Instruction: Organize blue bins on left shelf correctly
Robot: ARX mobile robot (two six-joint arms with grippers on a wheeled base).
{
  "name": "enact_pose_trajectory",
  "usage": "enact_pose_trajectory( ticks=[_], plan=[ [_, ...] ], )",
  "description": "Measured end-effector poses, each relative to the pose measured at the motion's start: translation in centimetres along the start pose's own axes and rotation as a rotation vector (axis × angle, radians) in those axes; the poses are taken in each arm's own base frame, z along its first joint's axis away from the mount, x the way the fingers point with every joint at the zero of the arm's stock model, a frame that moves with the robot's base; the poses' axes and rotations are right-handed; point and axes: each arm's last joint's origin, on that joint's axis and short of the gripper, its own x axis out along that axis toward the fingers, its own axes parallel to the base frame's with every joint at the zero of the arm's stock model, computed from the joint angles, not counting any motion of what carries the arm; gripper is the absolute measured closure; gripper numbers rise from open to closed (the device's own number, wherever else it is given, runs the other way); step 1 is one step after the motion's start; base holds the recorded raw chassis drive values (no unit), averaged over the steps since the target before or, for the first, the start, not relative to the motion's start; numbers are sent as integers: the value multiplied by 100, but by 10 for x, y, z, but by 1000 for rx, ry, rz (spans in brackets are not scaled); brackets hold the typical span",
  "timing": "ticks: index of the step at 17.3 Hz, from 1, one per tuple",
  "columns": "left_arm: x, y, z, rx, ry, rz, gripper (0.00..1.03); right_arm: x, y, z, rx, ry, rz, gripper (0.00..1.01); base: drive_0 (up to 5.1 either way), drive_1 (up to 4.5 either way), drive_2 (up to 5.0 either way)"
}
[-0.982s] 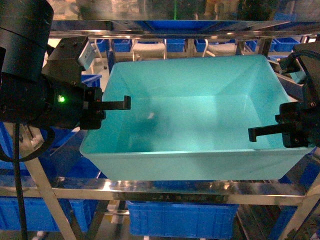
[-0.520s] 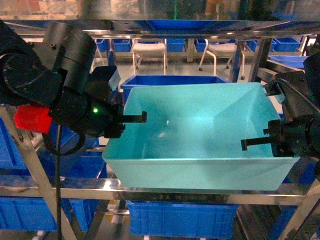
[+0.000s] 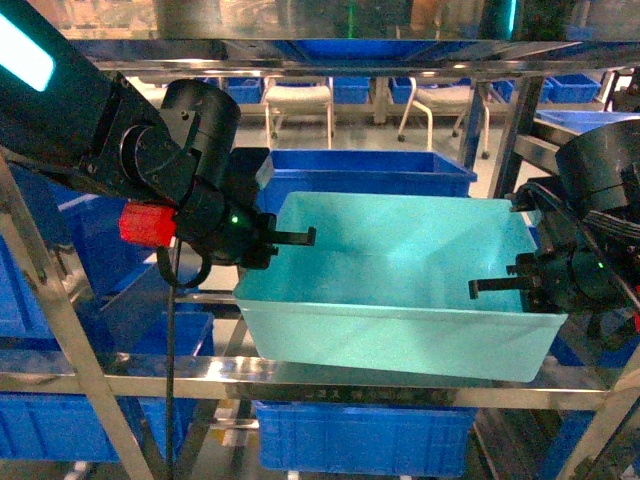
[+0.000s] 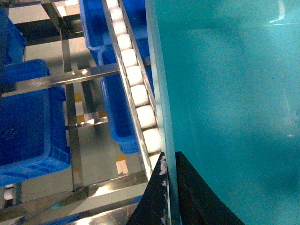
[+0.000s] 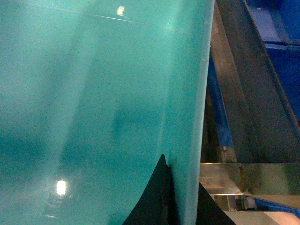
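Observation:
The light turquoise blue bin [image 3: 400, 285] hangs tilted over the front bar [image 3: 300, 378] of the steel left shelf, held between both arms. My left gripper [image 3: 287, 240] is shut on its left wall, one finger inside and one outside. In the left wrist view the bin's rim [image 4: 161, 93] runs between the two black fingers of the left gripper [image 4: 169, 164]. On the other side, my right gripper [image 3: 497, 289] is shut on the right wall. The right wrist view shows that wall [image 5: 192, 93] pinched in the right gripper [image 5: 182, 176]. The bin's inside [image 5: 84, 103] is plain.
A dark royal-blue bin [image 3: 370, 172] sits right behind the turquoise one, and others stand below [image 3: 360, 436] and at the lower left [image 3: 60, 425]. A white roller rail [image 4: 136, 89] runs beside the bin's left wall. Slanted steel uprights [image 3: 70, 330] flank the opening.
Both arms have reached forward and carried the turquoise bin away from the camera, deeper into the shelf. It now looks smaller, and the dark blue bin behind it shows.

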Motion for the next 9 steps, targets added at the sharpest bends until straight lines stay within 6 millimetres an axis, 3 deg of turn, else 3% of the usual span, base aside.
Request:
enact_pose_trajectory(
  ticks=[4, 9],
  plan=[
    [10, 10, 9, 9, -2, 13, 101, 17, 5, 8, -2, 33, 26, 99, 0, 0, 0],
    [49, 17, 19, 32, 31, 9, 101, 47, 5, 15, -2, 58, 9, 99, 0, 0, 0]
  ],
)
